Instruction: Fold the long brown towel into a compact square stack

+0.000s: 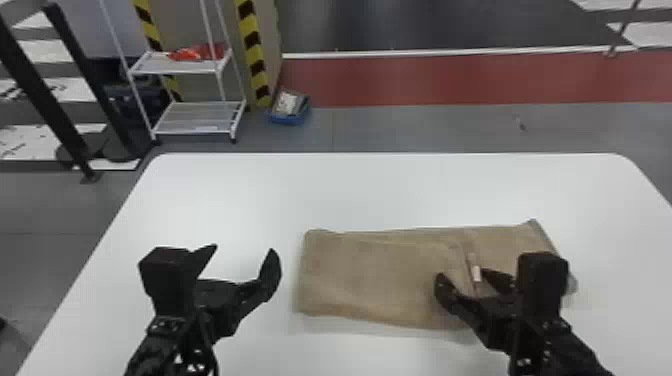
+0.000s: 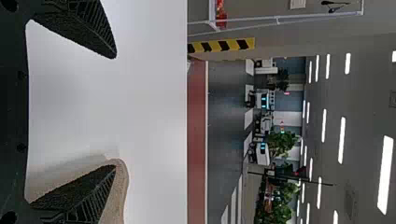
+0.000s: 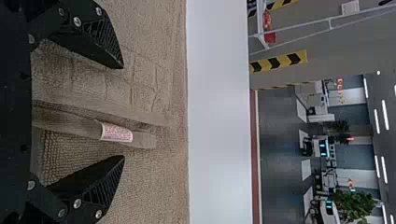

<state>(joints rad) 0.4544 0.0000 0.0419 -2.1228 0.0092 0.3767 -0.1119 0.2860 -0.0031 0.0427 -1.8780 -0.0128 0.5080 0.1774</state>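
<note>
The brown towel (image 1: 370, 275) lies folded into a wide rectangle right of the table's middle, its left part lapped over the right part. A small white label (image 1: 476, 273) shows near the inner edge. My left gripper (image 1: 243, 250) stands open left of the towel, holding nothing. My right gripper (image 1: 462, 276) is open above the towel's right half, by the label. In the left wrist view, my left gripper (image 2: 116, 112) has the towel (image 2: 122, 186) beyond one finger. In the right wrist view, the label (image 3: 116, 132) and towel (image 3: 154, 186) show beyond my right gripper (image 3: 123, 112).
The white table (image 1: 380, 190) extends behind the towel and to its left. On the floor past its far edge stand a white wire shelf (image 1: 195, 117) and a blue bin (image 1: 289, 117). A small rounded grey thing (image 1: 571, 283) shows just right of the towel.
</note>
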